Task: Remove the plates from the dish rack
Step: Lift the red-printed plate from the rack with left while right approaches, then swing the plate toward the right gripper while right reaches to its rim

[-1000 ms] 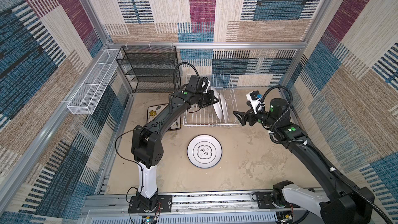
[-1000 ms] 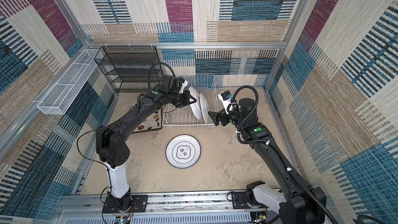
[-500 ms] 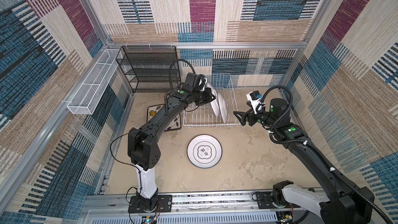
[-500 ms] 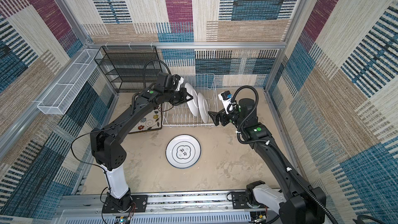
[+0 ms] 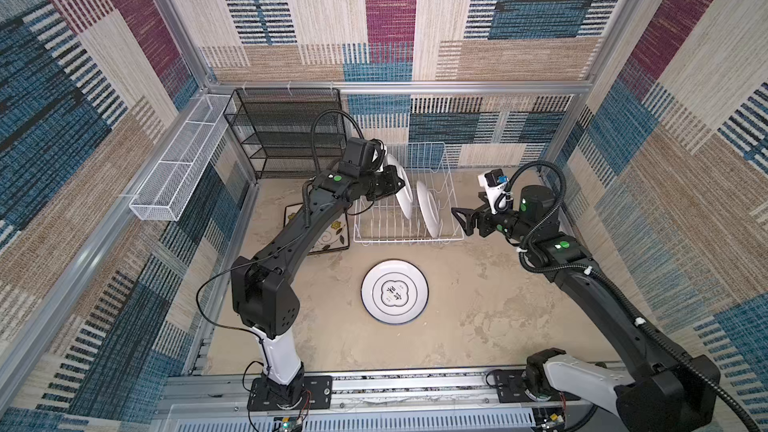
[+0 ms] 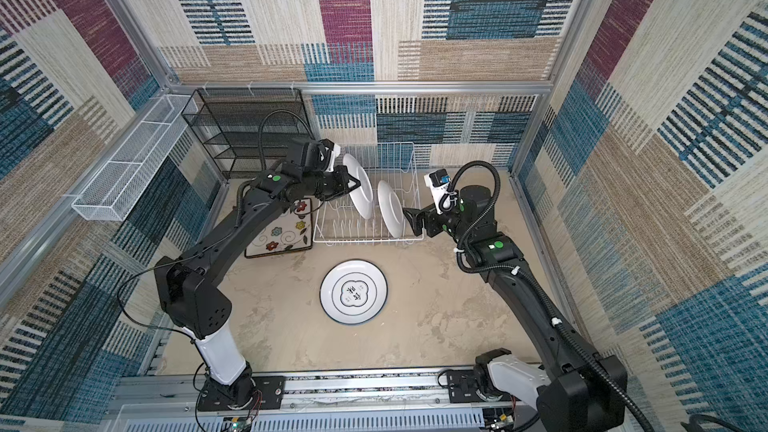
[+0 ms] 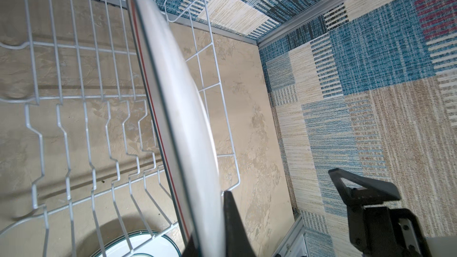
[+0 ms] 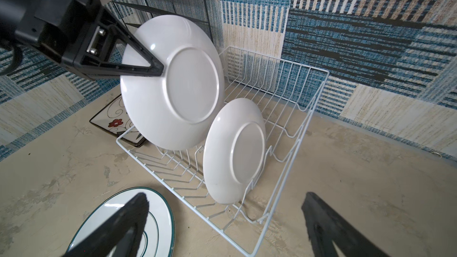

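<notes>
L end effector (image 6: 356, 183) clamps raised plate (image 8: 188, 82); flat plate (image 5: 394, 292) print: characters?

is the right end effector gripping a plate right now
No, the right end effector is open and empty, its fingers spread apart just short of the plate standing in the dish rack.
</notes>
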Robot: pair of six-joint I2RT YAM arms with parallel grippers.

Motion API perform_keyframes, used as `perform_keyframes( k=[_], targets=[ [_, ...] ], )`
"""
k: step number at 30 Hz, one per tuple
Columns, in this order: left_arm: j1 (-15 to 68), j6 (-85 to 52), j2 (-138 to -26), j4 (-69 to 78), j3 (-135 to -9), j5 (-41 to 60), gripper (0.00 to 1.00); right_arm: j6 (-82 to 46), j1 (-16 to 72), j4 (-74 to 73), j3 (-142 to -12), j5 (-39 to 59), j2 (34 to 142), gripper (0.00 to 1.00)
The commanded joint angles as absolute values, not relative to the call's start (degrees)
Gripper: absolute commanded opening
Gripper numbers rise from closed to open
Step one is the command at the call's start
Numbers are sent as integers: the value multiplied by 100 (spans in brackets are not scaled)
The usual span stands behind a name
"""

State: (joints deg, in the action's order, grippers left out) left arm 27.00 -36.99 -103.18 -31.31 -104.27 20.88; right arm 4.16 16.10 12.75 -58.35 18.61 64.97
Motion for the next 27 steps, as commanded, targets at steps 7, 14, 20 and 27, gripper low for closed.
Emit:
perform_keyframes(
  k=[7, 14, 20, 27],
  targets=[
    [2681, -2500, -9608, -2808, -10076, 1666, 0, -338, 1608, 1568, -6371, 1313, 6774, 99],
    [2780, -1202, -8768, -2812, -9604, 1365, 0, -939, 1453, 2226, -7276, 1967, 7282, 99],
    [3095, -85, -8023, -2458, -8846, 779, 0, -1537, 1284, 2120, -7671, 2979, 7560, 99],
    [3762, 1376, -7708, -2405, -8334, -363, 0, -2258, 1195, 1644, -7729, 3605, 7636, 99]
  ],
)
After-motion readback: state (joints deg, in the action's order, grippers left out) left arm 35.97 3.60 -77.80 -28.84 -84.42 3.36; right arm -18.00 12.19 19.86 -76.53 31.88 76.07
